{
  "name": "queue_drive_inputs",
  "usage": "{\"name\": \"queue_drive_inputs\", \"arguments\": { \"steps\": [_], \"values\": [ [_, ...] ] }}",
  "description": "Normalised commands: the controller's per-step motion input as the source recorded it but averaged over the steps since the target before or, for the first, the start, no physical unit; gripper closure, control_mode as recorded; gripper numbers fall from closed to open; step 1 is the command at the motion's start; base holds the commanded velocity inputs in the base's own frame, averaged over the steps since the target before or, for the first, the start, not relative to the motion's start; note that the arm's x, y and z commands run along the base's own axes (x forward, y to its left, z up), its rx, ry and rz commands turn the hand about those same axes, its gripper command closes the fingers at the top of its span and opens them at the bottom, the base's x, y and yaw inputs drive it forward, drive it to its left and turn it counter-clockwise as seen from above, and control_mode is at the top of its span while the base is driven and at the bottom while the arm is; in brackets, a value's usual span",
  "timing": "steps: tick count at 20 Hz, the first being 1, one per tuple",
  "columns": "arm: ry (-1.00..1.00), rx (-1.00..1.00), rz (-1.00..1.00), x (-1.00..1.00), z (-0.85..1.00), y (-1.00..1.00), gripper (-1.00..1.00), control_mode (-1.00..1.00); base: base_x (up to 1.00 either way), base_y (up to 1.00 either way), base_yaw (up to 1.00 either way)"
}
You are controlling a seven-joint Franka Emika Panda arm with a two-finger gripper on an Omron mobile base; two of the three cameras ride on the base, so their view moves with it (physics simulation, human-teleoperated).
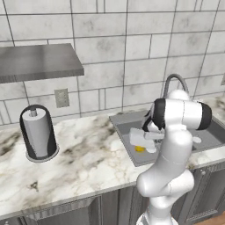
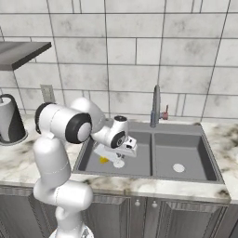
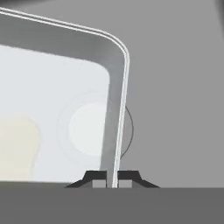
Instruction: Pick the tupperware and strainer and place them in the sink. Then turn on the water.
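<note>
The left basin of the sink (image 2: pixel 144 174) is crowded by the tupperware (image 3: pixel 57 113) pinched at its rim between the fingers (image 3: pixel 99 178). The right basin lies open. The faucet (image 2: pixel 155 106) stands behind the divider; the paper towel holder (image 1: pixel 38 132) is kept well left on the table (image 1: pixel 83 162).

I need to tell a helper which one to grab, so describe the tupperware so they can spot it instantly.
Find the grey double sink under the curved faucet. Over its left basin, the claw pinches the rim of the tupperware: a flat, pale translucent rectangle with rounded corners.
</note>
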Motion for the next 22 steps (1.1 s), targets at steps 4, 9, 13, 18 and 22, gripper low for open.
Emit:
{"name": "queue_drive_inputs", "arguments": {
  "steps": [4,9,13,18,22],
  "values": [
    [0.0,0.0,0.0,0.03,-0.24,0.0,1.0,-1.0,0.0,0.0,0.0],
    [0.0,0.0,0.0,0.0,0.0,0.0,1.0,-1.0,0.0,0.0,0.0],
    [0.0,0.0,0.0,0.0,0.0,0.0,-1.0,-1.0,0.0,0.0,0.0],
    [0.0,0.0,0.0,-0.01,0.02,0.0,-1.0,-1.0,0.0,0.0,0.0],
    [-0.11,0.0,0.0,-0.21,0.55,0.0,-1.0,-1.0,0.0,0.0,0.0]
  ]
}}
